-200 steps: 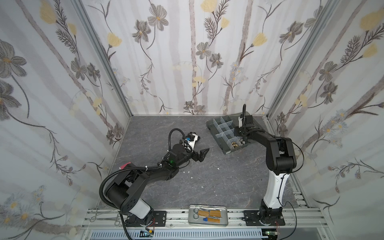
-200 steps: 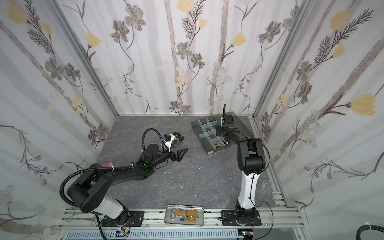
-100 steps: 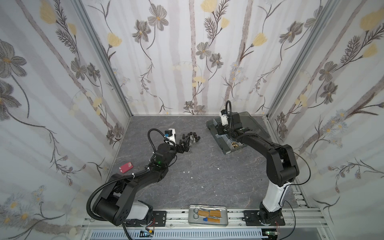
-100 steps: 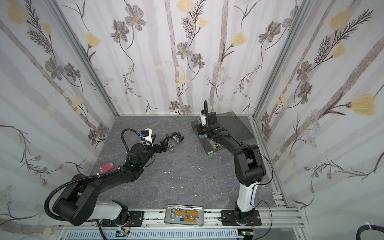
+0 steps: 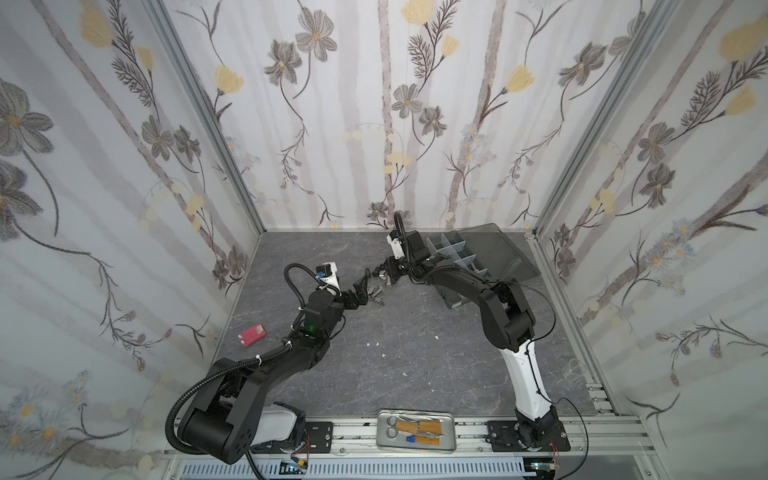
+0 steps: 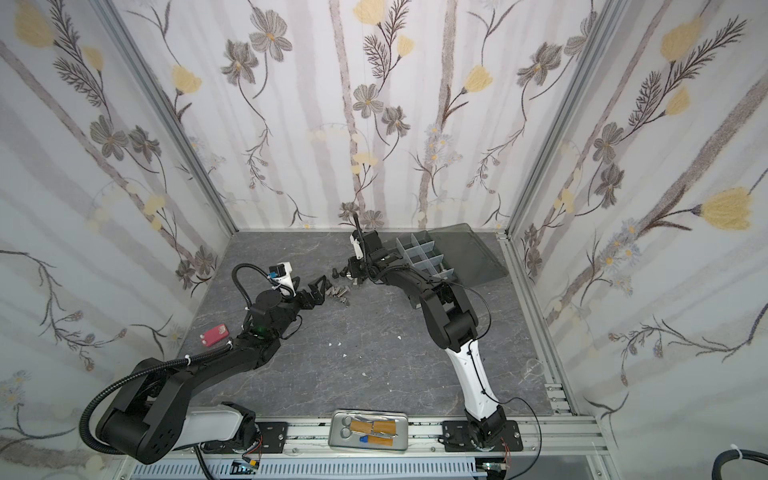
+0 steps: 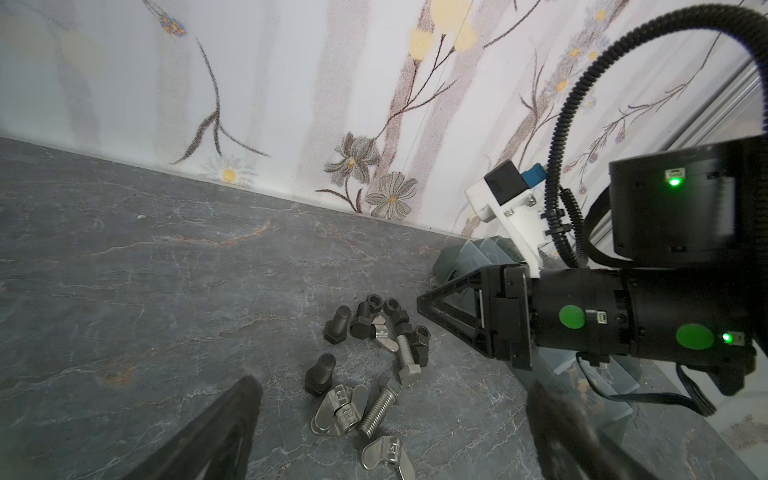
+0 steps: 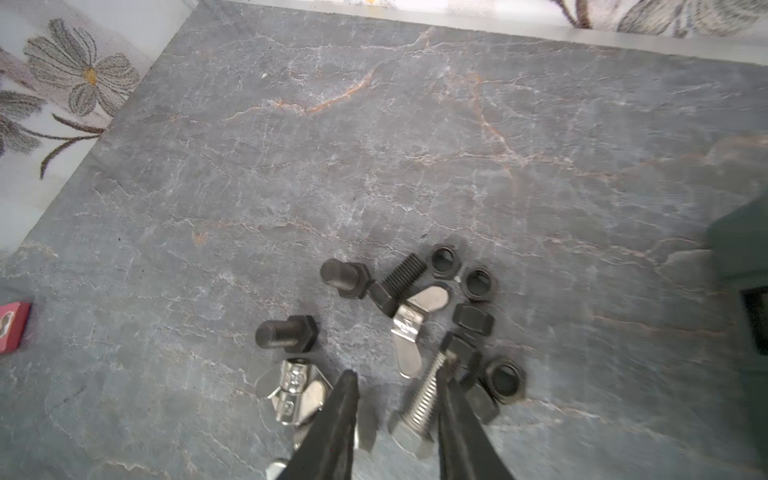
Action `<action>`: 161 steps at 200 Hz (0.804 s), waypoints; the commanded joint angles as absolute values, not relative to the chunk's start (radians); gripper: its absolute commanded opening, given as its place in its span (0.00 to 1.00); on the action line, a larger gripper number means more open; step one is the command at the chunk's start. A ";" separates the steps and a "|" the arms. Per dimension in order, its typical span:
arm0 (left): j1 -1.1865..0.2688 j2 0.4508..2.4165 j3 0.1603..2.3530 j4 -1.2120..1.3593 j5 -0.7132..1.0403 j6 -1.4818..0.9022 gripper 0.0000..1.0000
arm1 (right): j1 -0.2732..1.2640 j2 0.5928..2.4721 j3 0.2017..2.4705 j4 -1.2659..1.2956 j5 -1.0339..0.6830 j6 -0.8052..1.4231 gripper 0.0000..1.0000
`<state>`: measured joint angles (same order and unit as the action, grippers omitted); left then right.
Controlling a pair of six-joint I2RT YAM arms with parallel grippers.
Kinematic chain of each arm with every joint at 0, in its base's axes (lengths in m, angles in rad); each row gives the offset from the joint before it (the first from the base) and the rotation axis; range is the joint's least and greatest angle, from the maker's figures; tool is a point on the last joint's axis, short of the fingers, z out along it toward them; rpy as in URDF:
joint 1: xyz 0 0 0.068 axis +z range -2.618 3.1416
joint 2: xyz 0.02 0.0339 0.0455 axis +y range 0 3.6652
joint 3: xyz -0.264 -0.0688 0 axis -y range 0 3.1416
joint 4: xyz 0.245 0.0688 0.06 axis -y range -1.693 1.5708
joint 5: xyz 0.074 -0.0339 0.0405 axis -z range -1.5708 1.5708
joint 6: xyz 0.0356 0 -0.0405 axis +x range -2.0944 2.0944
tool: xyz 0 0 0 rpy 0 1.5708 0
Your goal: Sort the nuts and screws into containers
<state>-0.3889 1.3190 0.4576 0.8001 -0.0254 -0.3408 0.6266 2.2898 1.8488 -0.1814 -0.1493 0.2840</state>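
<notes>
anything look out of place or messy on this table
A small red box lies alone at the left of the table, and white specks dot its middle. The screws and nuts sit in one mixed heap.

**Fasteners in one loose pile, box open**

Fasteners (image 5: pixel 376 287): one tight cluster on the grey tabletop (image 5: pixel 399 361), toward the back and just left of the organizer box (image 5: pixel 455 253). It shows in both top views.

Right wrist view breakdown:
- black hex bolts (image 8: pixel 347 276): three, two standing on their heads, one lying on its side
- black hex nuts (image 8: pixel 478 283): several bunched together, some flat with bores up
- silver wing nuts (image 8: pixel 411 328): one touching a black bolt, two overlapping nearby
- silver bolt (image 8: pixel 422 399): lying flat, head toward the camera

Box: dark grey translucent, skewed to the back wall. Pale dividers form rectangular cells (image 6: pixel 419 251). The smoky lid (image 5: pixel 494 249) is hinged open and lies back to the right. Cell contents can't be made out.
</notes>
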 commanded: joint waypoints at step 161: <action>-0.388 1.362 0.490 0.804 0.021 -0.336 1.00 | 0.662 2.528 2.056 -0.394 0.058 0.396 0.29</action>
<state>-0.3889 1.3575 0.4801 0.7883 0.0059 -0.3359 0.6609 2.5145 2.0544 -0.3103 0.0509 0.3840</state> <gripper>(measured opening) 0.997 0.318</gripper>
